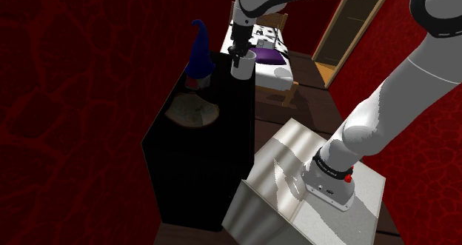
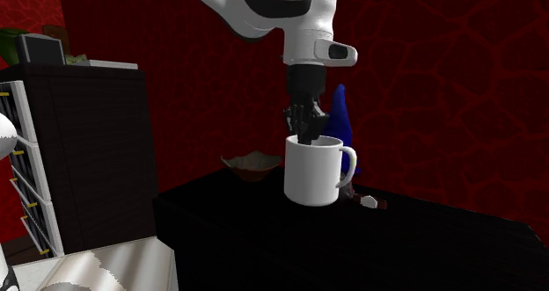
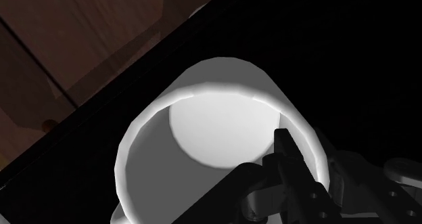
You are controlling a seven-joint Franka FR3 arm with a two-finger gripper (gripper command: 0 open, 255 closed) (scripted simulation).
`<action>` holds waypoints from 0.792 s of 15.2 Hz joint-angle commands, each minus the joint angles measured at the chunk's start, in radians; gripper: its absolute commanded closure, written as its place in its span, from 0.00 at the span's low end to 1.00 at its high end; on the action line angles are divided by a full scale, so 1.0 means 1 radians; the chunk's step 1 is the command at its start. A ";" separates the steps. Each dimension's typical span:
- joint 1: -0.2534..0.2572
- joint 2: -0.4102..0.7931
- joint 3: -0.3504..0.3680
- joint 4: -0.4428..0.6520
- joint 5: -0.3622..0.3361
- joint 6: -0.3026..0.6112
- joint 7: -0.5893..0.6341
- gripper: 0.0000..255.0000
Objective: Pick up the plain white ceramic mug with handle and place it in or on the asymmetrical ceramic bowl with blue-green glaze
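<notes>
White mug [image 2: 315,170], handle showing, hangs or stands just beside the blue cone figure [image 2: 341,122], over the black bench [image 2: 413,236]; contact with the bench cannot be told. End effector [image 2: 307,137] is closed narrow on the mug's rim wall, one finger [image 3: 289,151] inside the cup. Uneven grey-brown bowl [image 2: 252,163] lies on the bench near the cone figure, apart from the mug.

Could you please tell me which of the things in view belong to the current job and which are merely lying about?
Belong to the job:
- plain white mug with handle, clasped at its rim by the black tool
- shallow uneven brownish bowl

Just lying about:
- tall blue cone-shaped figure
- bed with purple pillow
</notes>
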 commanded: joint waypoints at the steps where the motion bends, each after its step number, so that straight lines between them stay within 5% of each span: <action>1: 0.000 -0.007 0.000 0.023 0.000 -0.029 -0.001 1.00; 12: 0.022 -0.036 0.025 0.116 0.008 -0.153 0.043 1.00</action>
